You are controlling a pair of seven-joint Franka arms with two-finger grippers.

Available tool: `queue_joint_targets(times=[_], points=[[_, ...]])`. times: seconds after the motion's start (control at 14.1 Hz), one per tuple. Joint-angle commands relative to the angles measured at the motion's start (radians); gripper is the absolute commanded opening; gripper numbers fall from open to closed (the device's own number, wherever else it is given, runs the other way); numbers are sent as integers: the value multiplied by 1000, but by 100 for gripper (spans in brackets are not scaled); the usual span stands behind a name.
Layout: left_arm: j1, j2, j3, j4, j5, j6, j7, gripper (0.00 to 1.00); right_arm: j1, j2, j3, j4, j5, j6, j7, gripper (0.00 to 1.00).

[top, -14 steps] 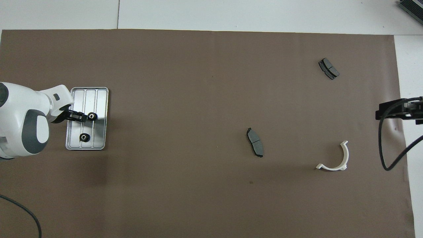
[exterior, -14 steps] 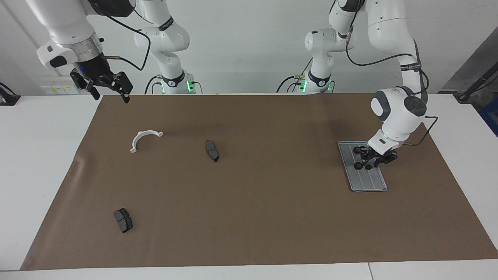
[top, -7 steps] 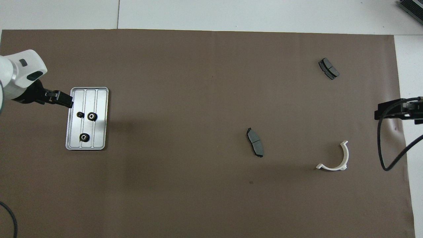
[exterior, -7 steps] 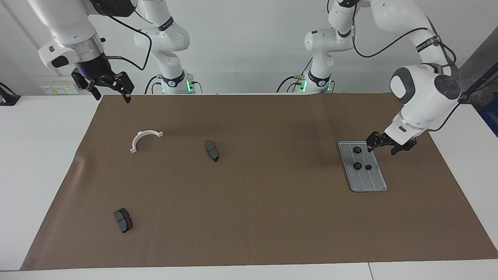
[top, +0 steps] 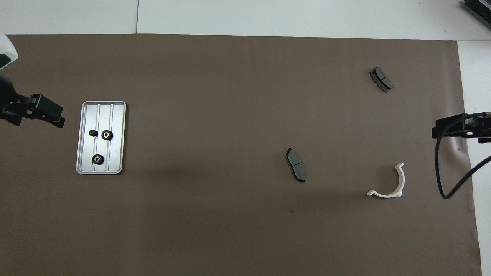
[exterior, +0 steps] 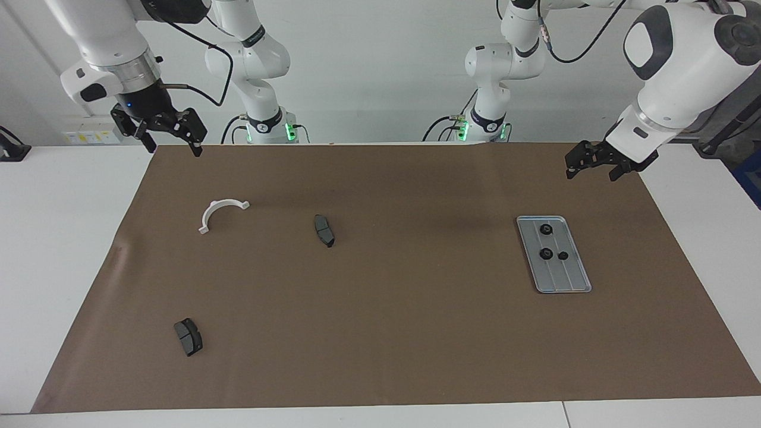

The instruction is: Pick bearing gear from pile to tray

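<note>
The silver tray (exterior: 574, 279) (top: 117, 153) lies on the brown mat toward the left arm's end. Three small black bearing gears (exterior: 546, 254) (top: 106, 135) rest in it. My left gripper (exterior: 591, 171) (top: 51, 114) hangs open and empty, raised over the mat beside the tray and clear of it. The pile is spread toward the right arm's end: a white half-ring bracket (exterior: 220, 204) (top: 402, 180) and two dark brake-pad pieces (exterior: 324, 230) (top: 296, 165). My right gripper (exterior: 172, 147) (top: 441, 131) waits open, high over the mat's edge near the bracket.
The second pad (exterior: 188, 337) (top: 381, 79) lies farthest from the robots. The brown mat (exterior: 416, 333) covers most of the white table. A black cable (top: 439, 172) hangs from the right arm.
My left gripper opened over the tray, left a gear in it, then rose and drew back toward the left arm's end. The right arm barely moved.
</note>
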Motion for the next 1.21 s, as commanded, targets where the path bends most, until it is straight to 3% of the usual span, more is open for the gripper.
queue_joint_targets(times=[0.0, 0.43, 0.85, 1.14], points=[[-38, -6, 7, 57, 18, -76, -16, 100, 14, -5, -12, 9, 16, -28, 11, 100], [-40, -119, 8, -136, 15, 64, -14, 100, -7, -9, -1, 3, 16, -30, 10, 100], [-31, -119, 7, -156, 13, 213, -6, 100, -4, -9, -1, 0, 16, -27, 7, 100], [-39, -119, 7, -159, 15, 218, -6, 100, 3, -16, 0, 0, 18, -27, 4, 100]])
